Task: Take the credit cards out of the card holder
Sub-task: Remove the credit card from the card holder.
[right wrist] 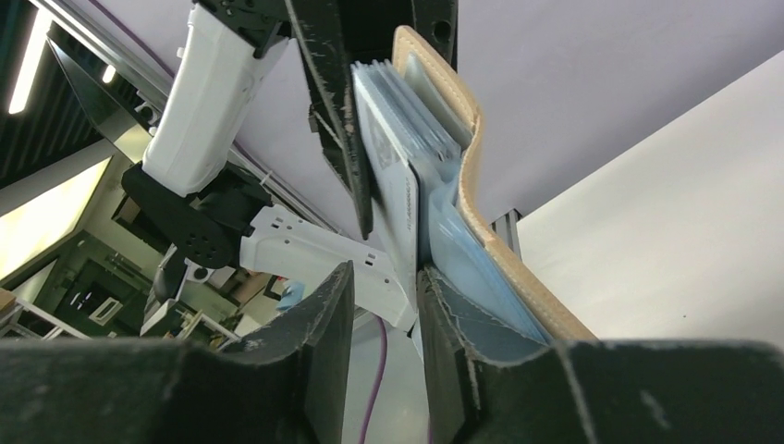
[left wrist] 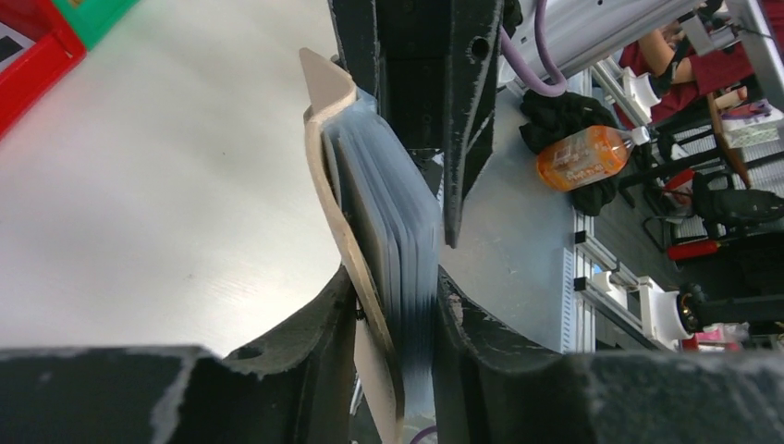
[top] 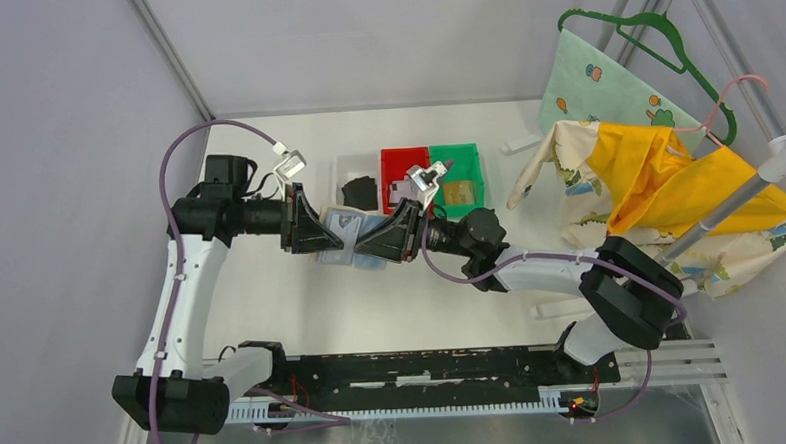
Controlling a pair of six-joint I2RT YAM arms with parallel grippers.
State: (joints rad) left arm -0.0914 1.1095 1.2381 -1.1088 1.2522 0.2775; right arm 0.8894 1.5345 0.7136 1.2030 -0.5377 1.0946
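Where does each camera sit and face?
Top external: above and behind the arms, looking down at the table; both arms show.
Left wrist: on the left arm, looking past the left end effector at the card holder.
Right wrist: on the right arm, looking past the right end effector at it.
Shared: both wrist views show the card holder, gripped only by the left end effector.

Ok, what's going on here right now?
Only the left arm holds the card holder. The left pincer clamps its beige cover and sleeves; the right pincer is open at the sleeve stack. Behind, a black card lies in the white bin and a gold card in the green bin.
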